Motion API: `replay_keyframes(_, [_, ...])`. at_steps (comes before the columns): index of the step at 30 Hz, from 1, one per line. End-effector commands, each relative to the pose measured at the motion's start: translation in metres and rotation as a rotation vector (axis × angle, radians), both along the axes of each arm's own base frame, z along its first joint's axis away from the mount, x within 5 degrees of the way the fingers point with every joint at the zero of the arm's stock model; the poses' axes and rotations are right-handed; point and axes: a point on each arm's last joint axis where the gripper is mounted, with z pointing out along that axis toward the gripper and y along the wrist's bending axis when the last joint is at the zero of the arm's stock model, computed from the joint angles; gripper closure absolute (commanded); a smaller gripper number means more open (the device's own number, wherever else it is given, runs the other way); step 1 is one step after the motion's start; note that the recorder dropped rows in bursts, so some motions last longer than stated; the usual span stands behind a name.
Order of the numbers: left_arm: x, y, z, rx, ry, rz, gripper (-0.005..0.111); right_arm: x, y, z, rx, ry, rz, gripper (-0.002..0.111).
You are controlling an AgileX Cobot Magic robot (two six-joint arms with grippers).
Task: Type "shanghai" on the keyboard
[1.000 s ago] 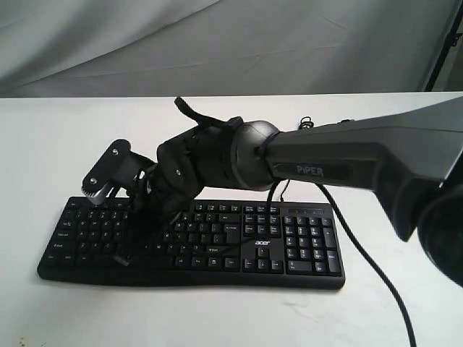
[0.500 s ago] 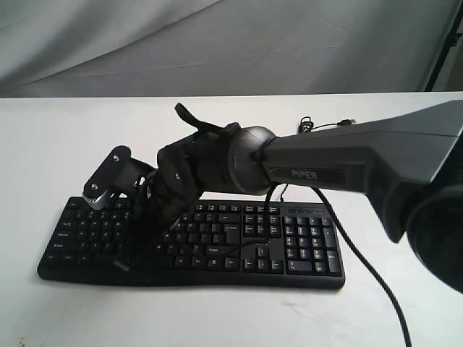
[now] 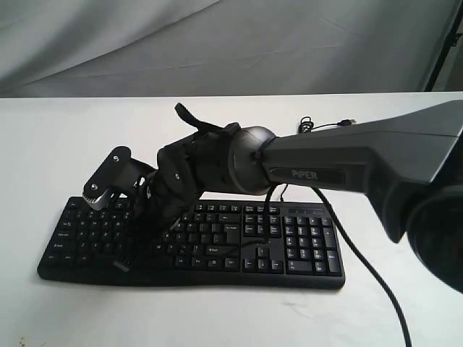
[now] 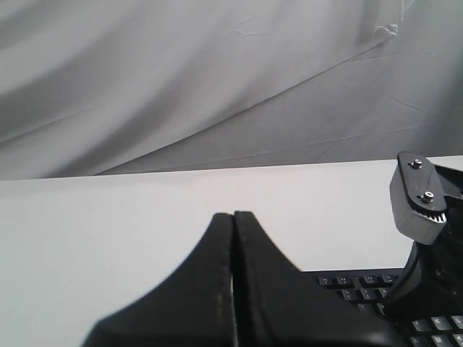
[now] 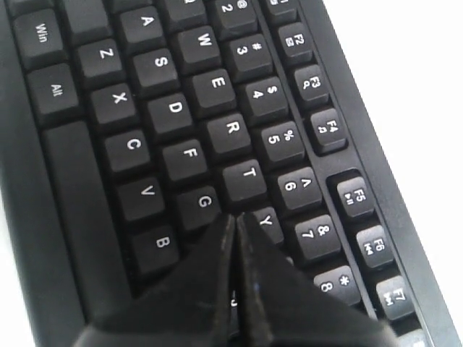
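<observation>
The black keyboard [image 3: 304, 249] with its white "acer" logo lies across the front of the white table. My right arm reaches over it from the right. The right gripper [image 3: 145, 230] points down at the left half of the letter keys. In the right wrist view the right gripper [image 5: 236, 219] is shut and empty. Its tips sit just above the keyboard [image 5: 173, 116], between G and Y and over the spot where H lies hidden. My left gripper [image 4: 233, 215] is shut and empty, held over bare table, with a corner of the keyboard [image 4: 362, 285] beside it.
The thin black cable [image 3: 362, 253] trails off the keyboard to the rear right. Its USB plug [image 3: 347, 121] lies loose behind the arm. The right arm's black wrist bracket [image 3: 107, 177] overhangs the keyboard's left end. A grey curtain hangs behind the table.
The right arm's wrist has dipped slightly down over the letter keys. In the last half second it has barely moved.
</observation>
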Motion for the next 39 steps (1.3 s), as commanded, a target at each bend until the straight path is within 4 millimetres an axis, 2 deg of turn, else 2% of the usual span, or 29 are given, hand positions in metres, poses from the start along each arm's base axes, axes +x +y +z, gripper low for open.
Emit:
replay_keyframes(1, [0.0,0.0,0.0,-0.004,-0.006,-0.007,0.107,0.001,-0.002,0.0,-0.001,0.005,-0.005,0.108])
replay_keyframes(8, [0.0,0.0,0.0,-0.004,-0.006,-0.007,0.107,0.001,-0.002,0.0,-0.005,0.008,-0.005,0.108])
replay_keyframes(13, [0.0,0.0,0.0,-0.004,-0.006,-0.007,0.107,0.001,-0.002,-0.013,-0.023,0.025,-0.009,0.108])
replay_keyframes(20, [0.0,0.0,0.0,-0.004,-0.006,-0.007,0.107,0.004,0.004,0.012,0.015,-0.018,0.015,0.108])
replay_keyframes(25, [0.0,0.0,0.0,-0.004,-0.006,-0.007,0.107,-0.002,0.033,0.037,0.08,-0.118,0.109,0.108])
replay_keyframes(30, [0.0,0.0,0.0,-0.004,-0.006,-0.007,0.107,0.003,0.076,0.02,0.035,-0.066,0.192,0.108])
replay_keyframes(31, [0.0,0.0,0.0,-0.004,-0.006,-0.007,0.107,0.004,0.081,0.022,0.041,-0.064,0.201,0.108])
replay_keyframes(35, [0.0,0.0,0.0,-0.004,-0.006,-0.007,0.107,0.005,0.091,0.016,0.027,-0.04,0.239,0.108])
replay_keyframes(39, [0.0,0.0,0.0,-0.004,-0.006,-0.007,0.107,0.004,0.093,0.014,0.036,-0.026,0.248,0.108])
